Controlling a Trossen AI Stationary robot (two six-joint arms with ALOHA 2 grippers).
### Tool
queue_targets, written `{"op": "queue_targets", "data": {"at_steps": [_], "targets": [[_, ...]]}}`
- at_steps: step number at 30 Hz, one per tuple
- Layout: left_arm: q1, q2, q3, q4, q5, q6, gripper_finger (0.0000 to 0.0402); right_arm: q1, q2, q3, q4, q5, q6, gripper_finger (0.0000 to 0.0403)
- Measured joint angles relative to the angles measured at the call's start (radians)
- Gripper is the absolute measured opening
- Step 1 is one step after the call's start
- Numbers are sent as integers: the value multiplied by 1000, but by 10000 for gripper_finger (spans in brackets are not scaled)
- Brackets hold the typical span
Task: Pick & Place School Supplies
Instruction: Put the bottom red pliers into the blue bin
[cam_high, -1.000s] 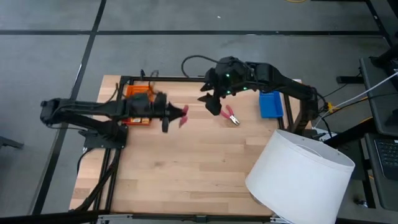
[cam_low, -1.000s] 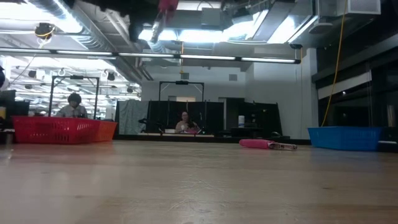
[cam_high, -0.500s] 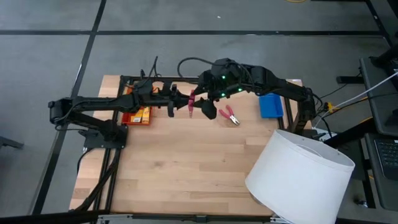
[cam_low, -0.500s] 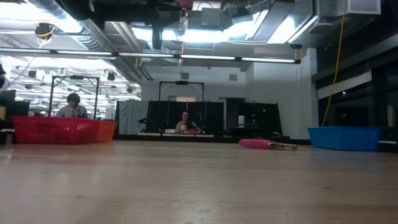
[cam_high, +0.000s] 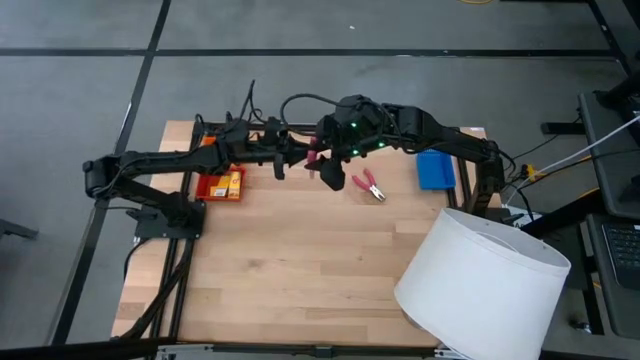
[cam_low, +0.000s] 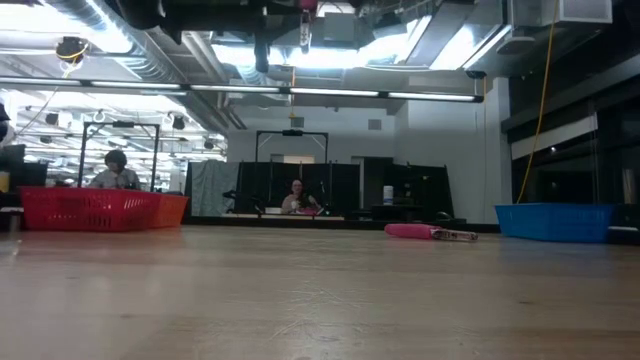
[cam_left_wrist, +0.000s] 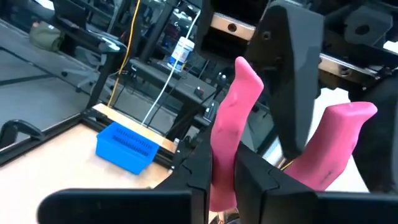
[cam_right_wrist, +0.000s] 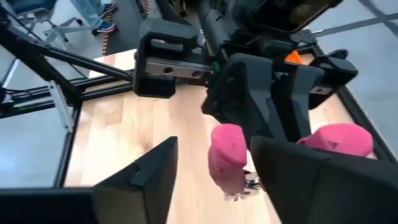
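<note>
My left gripper (cam_high: 298, 159) is shut on a pink-handled plier-like tool (cam_high: 312, 157), held in the air above the table's far middle. Its two pink handles stick out toward my right gripper (cam_high: 323, 172). The right gripper is open (cam_right_wrist: 214, 152), with one pink handle (cam_right_wrist: 227, 160) between its fingers. One of its fingers (cam_left_wrist: 292, 81) stands between the two handles; whether it touches them I cannot tell. A second pink-handled tool (cam_high: 369, 186) lies flat on the table. Small yellow packs (cam_high: 228, 183) lie in the orange tray (cam_high: 208, 187). My left gripper pinches one pink handle (cam_left_wrist: 225, 163) of the tool between its two fingers, coming level from the table's left side. The tool is lifted clear of the table, and its other handle (cam_left_wrist: 339, 138) stands free beside the held one. The tool's metal head hangs below the fingers.
A blue tray (cam_high: 435, 168) sits near the table's far right and shows in the low view as the blue tray (cam_low: 555, 221). A big white cylinder (cam_high: 485, 285) stands over the near right corner. Bare wood fills the table's middle and near side. People sit in the room beyond.
My left gripper has carried the pink tool from beside the orange tray toward the right and far edge, up to the right gripper. My right gripper has moved left toward it and now stands around one handle. The tool on the table has stayed put.
</note>
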Motion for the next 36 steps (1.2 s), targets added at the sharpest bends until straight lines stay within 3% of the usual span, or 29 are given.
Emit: {"op": "queue_targets", "data": {"at_steps": [3,8,13,20,24,26,31,36], "targets": [[6,0,0,-3,20,-4,33,1,0,0,0,9,-7,159],[6,0,2,-8,23,14,33,1,0,0,-6,6,-14,42],[7,-2,2,-12,24,52,49,3,0,0,-4,37,-18,39],[76,-64,-1,-15,14,134,184,0,0,0,-12,67,-36,39],[131,-164,0,-15,-25,211,236,1,0,0,-34,77,-35,39],[139,-238,5,-125,-96,308,244,-11,0,0,-81,120,-38,39],[73,-368,117,-662,-364,454,225,-90,0,0,-206,184,-39,39],[-41,-433,174,-843,-418,394,187,-236,0,-9,-289,197,72,39]]}}
